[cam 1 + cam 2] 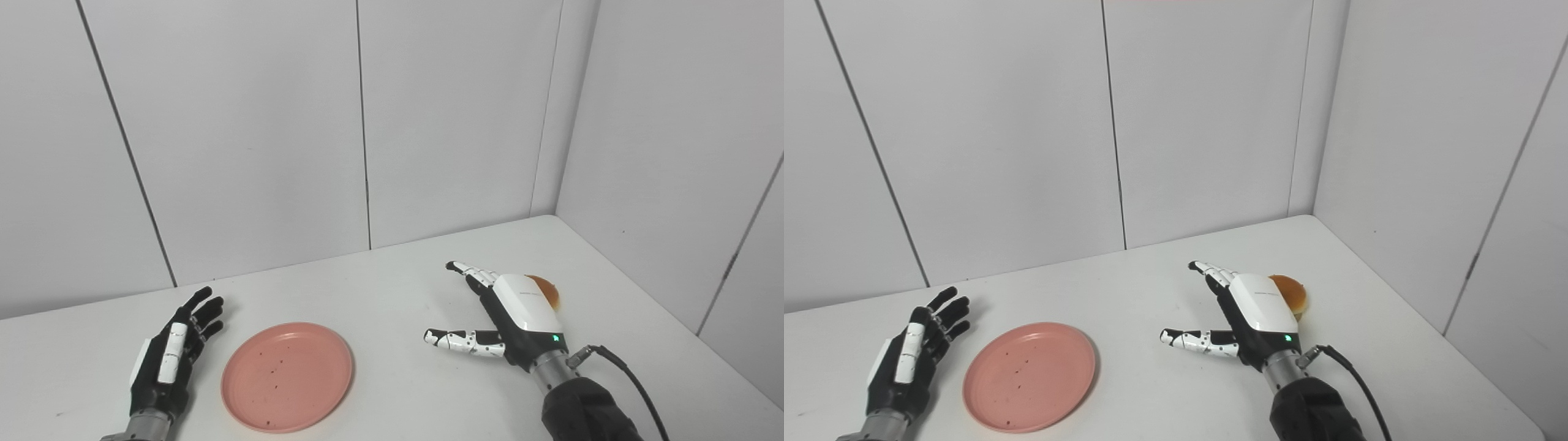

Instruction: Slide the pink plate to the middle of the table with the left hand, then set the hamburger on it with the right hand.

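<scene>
Pink plate (286,376) between open hands; no legible writing.

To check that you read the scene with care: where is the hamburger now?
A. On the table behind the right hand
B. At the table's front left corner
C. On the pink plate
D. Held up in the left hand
A: the hamburger sits on the table partly hidden behind the open right hand; the pink plate is bare and the left hand holds nothing.
</scene>
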Action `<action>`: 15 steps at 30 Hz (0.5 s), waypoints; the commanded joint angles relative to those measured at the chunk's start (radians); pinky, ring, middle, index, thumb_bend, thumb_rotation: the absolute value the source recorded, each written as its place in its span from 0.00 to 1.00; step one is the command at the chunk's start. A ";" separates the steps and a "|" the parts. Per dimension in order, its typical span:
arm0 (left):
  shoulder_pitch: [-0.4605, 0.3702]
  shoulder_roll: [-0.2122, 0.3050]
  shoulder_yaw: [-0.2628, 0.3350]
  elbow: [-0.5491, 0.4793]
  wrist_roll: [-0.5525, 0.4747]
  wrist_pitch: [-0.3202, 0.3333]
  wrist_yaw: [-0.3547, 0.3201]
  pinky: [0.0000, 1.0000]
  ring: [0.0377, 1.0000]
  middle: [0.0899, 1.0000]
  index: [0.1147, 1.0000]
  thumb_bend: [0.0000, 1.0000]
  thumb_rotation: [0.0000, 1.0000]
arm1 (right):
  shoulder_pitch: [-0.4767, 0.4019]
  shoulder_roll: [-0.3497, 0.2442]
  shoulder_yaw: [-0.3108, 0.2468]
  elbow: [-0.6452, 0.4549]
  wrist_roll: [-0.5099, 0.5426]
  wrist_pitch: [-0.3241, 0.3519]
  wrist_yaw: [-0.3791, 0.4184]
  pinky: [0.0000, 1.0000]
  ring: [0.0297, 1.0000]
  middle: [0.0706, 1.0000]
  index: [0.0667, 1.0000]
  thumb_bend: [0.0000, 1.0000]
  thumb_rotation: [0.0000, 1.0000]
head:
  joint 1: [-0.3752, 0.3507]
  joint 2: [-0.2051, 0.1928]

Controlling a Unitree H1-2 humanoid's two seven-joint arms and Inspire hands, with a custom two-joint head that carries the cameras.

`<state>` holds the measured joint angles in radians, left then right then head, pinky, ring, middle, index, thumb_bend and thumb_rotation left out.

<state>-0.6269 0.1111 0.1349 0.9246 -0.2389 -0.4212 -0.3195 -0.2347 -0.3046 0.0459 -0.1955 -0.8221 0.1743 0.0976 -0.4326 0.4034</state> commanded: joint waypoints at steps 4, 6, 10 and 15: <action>0.067 0.010 0.001 0.049 -0.004 -0.027 -0.023 0.87 0.88 0.78 0.77 0.89 0.82 | -0.046 -0.028 -0.006 -0.018 -0.063 0.004 -0.055 0.88 0.85 0.85 0.85 0.75 0.83 | 0.008 0.003; 0.067 0.011 -0.002 0.051 0.002 -0.032 -0.021 0.86 0.87 0.78 0.77 0.90 0.83 | -0.049 -0.035 -0.004 -0.015 -0.092 0.011 -0.061 0.89 0.84 0.84 0.85 0.75 0.82 | 0.012 0.004; 0.069 0.009 -0.002 0.045 0.000 -0.028 -0.019 0.85 0.87 0.77 0.77 0.89 0.82 | -0.069 -0.064 0.002 0.009 -0.200 0.044 -0.068 0.95 0.86 0.84 0.84 0.77 0.83 | 0.020 0.006; 0.071 0.007 -0.004 0.040 0.002 -0.025 -0.019 0.85 0.87 0.77 0.77 0.90 0.81 | -0.104 -0.102 -0.017 0.057 -0.224 0.051 -0.060 0.95 0.87 0.85 0.84 0.82 0.80 | 0.032 0.013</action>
<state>-0.6255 0.1150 0.1312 0.9249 -0.2371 -0.4230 -0.3277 -0.2884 -0.3801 0.0486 -0.1246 -1.0360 0.1940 0.0567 -0.4020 0.4156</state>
